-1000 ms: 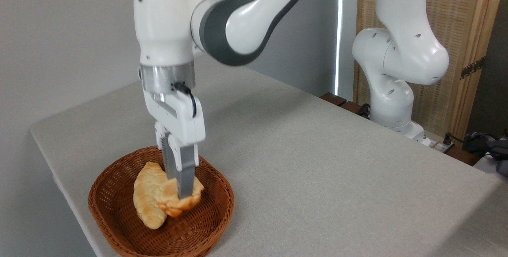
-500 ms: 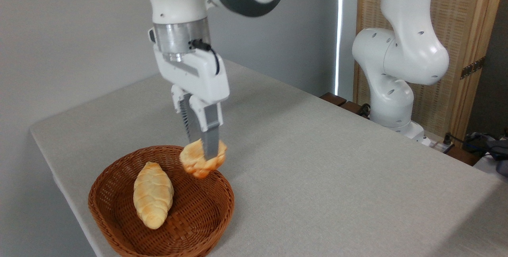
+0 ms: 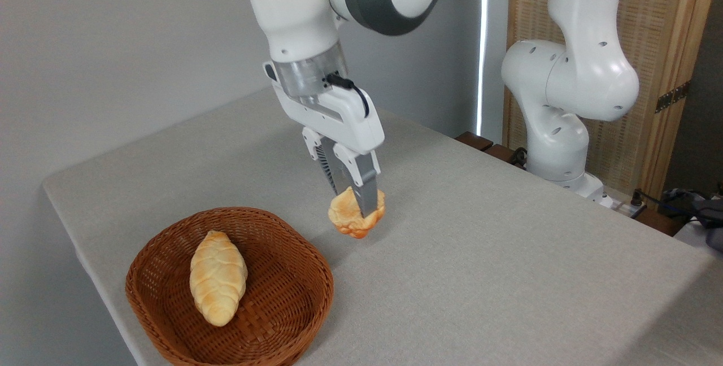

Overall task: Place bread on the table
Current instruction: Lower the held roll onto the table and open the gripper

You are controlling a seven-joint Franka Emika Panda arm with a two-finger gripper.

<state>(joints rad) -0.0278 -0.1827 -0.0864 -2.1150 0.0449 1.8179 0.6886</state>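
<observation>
The bread (image 3: 355, 218), a small lumpy golden-orange bun, hangs in the air above the grey-beige table (image 3: 480, 253), just right of the basket. My gripper (image 3: 357, 203) is shut on it, the two fingers pinching its top from above, tilted slightly. The bun's shadow falls on the cloth below and to its left.
A brown wicker basket (image 3: 169, 321) sits at the table's front left corner with a pale braided loaf (image 3: 217, 277) lying in it. The arm's white base (image 3: 556, 134) stands at the table's far right edge, beside a wooden screen.
The gripper has lifted the bun out of the basket and carried it up and to the right, past the basket's rim. The braided loaf has stayed in place.
</observation>
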